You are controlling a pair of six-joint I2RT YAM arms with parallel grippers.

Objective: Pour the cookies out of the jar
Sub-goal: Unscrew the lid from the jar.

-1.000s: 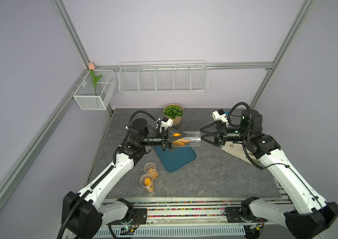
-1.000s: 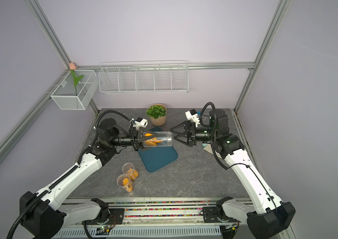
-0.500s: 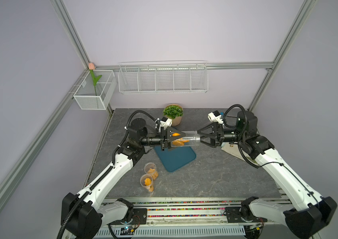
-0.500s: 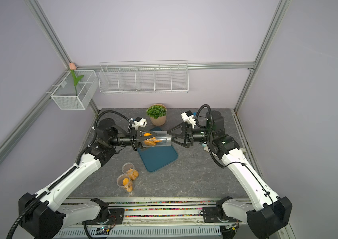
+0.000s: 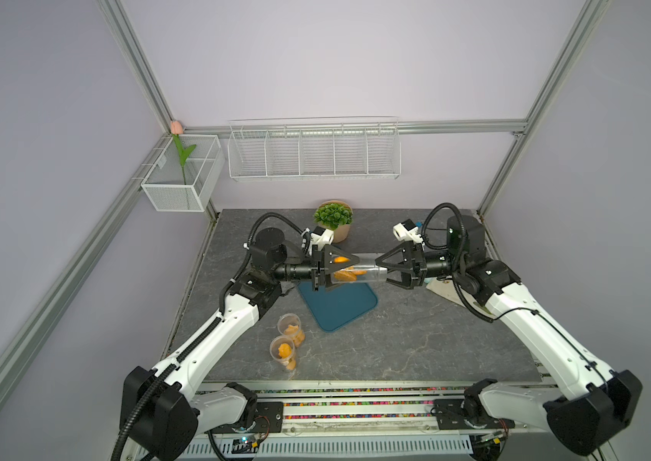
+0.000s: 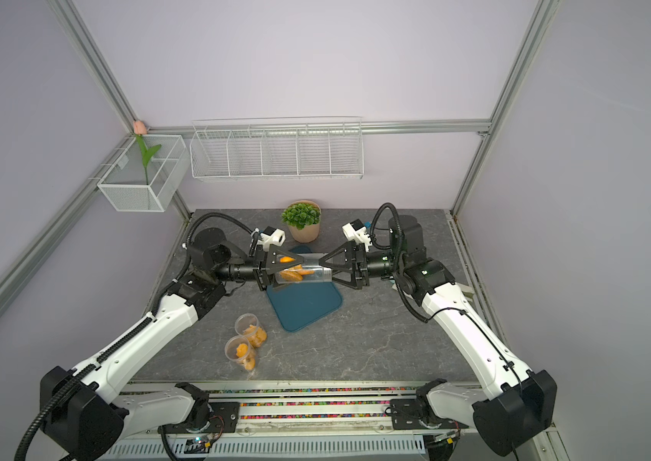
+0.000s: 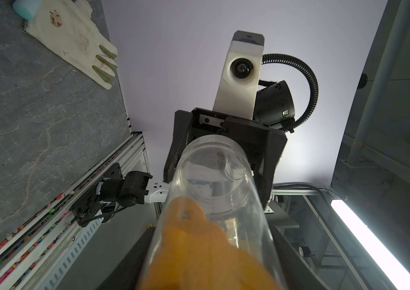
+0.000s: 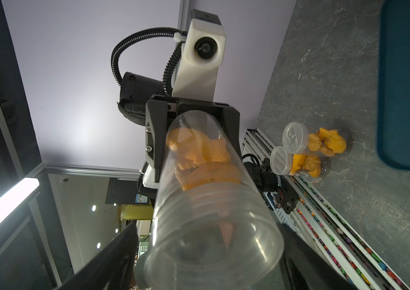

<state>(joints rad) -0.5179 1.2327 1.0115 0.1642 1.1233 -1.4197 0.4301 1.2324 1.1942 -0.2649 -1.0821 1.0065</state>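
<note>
No cookies (image 5: 347, 275) are leaving yet: left claw (image 5: 337, 273) is clamping the jar (image 5: 367, 273) over the tray (image 5: 345, 313), right claw (image 5: 382, 272) straddling its end, grip unclear.

Both top views look steeply down from high above the front edge of the desk (image 5: 415, 339) toward its back edge, sharing the whole scene. Each wrist view looks from very near along the jar (image 8: 214, 208) and faces the other wrist camera (image 8: 207, 47).

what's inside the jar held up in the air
Orange cookies, bunched at the jar end in the left gripper; the end toward the right gripper is bare. They overlap and the fingers cover some, so no count.
</note>
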